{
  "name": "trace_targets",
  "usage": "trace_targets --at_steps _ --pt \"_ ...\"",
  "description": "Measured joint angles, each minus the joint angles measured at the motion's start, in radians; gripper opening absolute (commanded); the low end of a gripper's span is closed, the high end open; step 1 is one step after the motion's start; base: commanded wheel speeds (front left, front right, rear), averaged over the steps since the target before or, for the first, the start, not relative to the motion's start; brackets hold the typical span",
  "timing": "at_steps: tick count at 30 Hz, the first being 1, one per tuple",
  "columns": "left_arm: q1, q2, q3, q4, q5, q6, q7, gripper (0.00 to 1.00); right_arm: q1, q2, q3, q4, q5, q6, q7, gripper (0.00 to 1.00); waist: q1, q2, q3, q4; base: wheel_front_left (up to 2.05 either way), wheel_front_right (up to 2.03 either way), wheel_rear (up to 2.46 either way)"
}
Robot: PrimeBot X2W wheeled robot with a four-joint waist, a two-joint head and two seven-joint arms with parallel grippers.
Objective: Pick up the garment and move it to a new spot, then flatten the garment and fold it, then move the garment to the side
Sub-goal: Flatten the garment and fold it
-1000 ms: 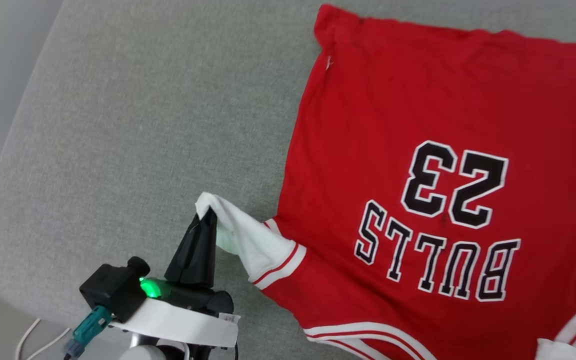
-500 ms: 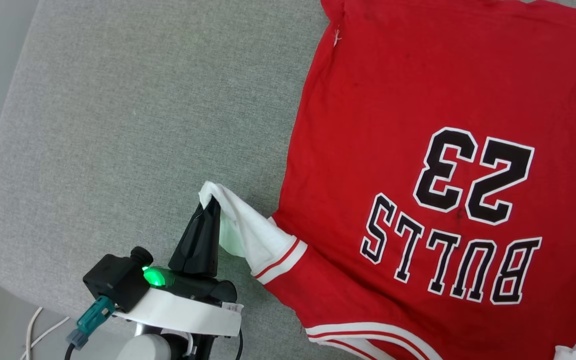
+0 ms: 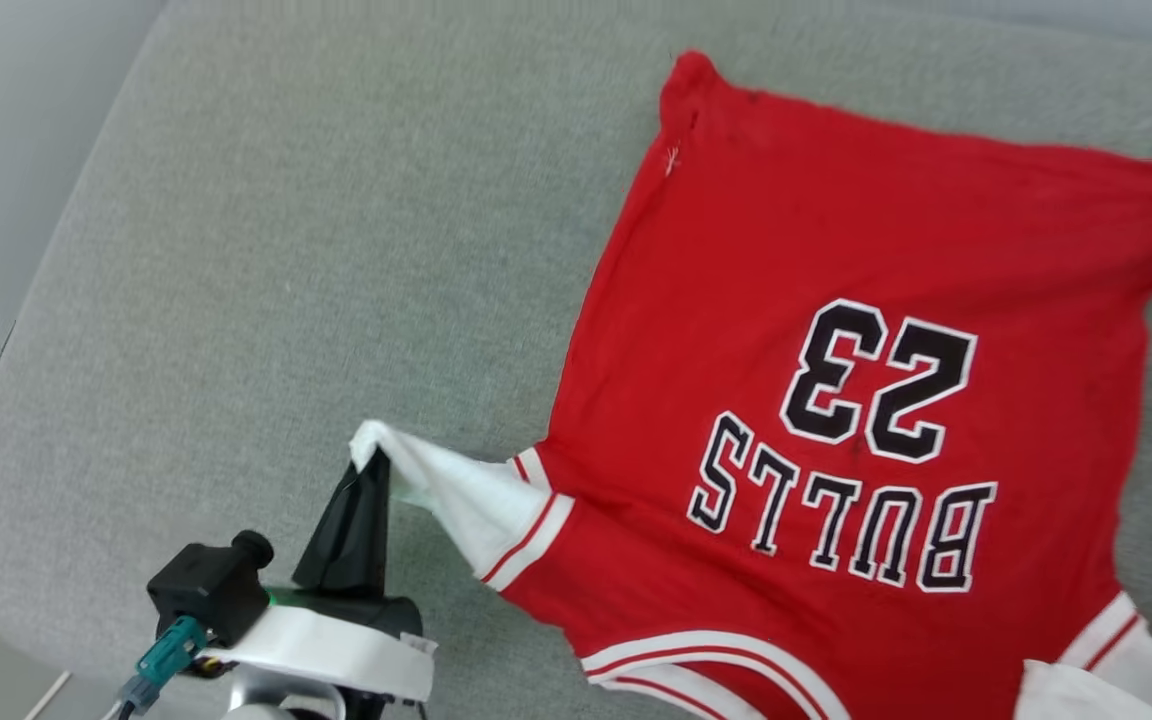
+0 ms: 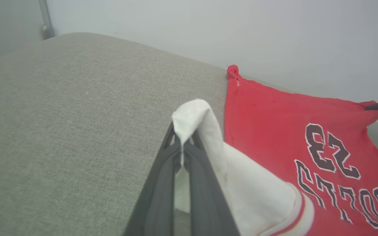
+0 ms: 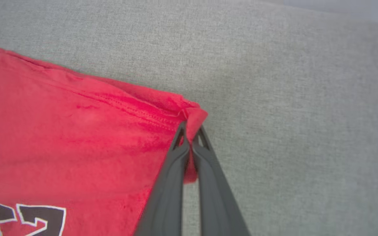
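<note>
- Left gripper [image 3: 376, 468], at the near left of the grey worktop [image 3: 266, 240], is clamped shut on the tip of the garment's white sleeve [image 3: 461, 500]. In the left wrist view the cloth folds over the closed fingertips [image 4: 182, 141].
- Centre to right: the garment [image 3: 836, 240] lies spread on the worktop, print side up, with "BULLS" and "23" reading upside down from the head view. Its second white sleeve [image 3: 1086, 692] is bunched at the near right edge.
- Far right: the right gripper [image 5: 190, 131] is shut on the red hem corner [image 5: 194, 114], which it pinches into a small peak.
- Risk: both holds take only a little cloth, so a quick lift or a hard pull between the arms could slip a corner free.
- Risk: the holds sit diagonally, sleeve tip against the opposite hem corner. I judge that lifting from here would hang the garment skewed or twisted, not flat.
- Risk: the right pinch may hold one layer only, letting front and back part.
- Since a second ago, the right gripper has closed on the hem corner and that edge now draws to a point. The left hold is unchanged, and the overall shift in the head view is camera motion.
</note>
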Motion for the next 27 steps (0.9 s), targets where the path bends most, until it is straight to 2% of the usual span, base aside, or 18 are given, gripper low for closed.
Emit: trace_targets --at_steps 6,12,13,15,21,27 --pt "0.055 0.036 0.035 -0.007 0.001 0.047 0.042 0.00 0.181 -0.040 0.045 -0.109 0.101 0.000 0.010 0.00 -0.0001 0.0000 -0.111 -0.048 0.00 0.00 0.00" --pt "0.129 0.059 0.071 -0.025 -0.017 0.088 0.074 0.00 0.432 -0.058 0.018 -0.271 0.178 0.000 0.027 0.00 -0.0002 0.0000 -0.213 -0.113 0.00 0.00 0.00" --pt "0.169 0.073 0.087 -0.027 -0.018 0.107 0.093 0.00 0.582 -0.048 -0.018 -0.365 0.196 0.000 0.038 0.00 -0.0002 0.0000 -0.255 -0.150 0.00 0.00 0.00" --pt "0.185 0.081 0.092 -0.029 -0.026 0.114 0.108 0.00 0.683 -0.036 -0.043 -0.434 0.208 0.000 0.051 0.00 -0.0003 0.0000 -0.278 -0.177 0.00 0.00 0.00" --pt "0.225 0.095 0.102 -0.023 -0.040 0.125 0.140 0.00 0.952 0.061 -0.126 -0.610 0.224 0.000 0.063 0.00 -0.0003 0.0000 -0.327 -0.247 0.00 0.00 0.00" --pt "0.246 0.109 0.098 -0.015 -0.049 0.129 0.165 0.00 1.158 0.179 -0.187 -0.714 0.220 0.000 0.074 0.00 -0.0003 0.0000 -0.361 -0.295 0.00 0.00 0.00"
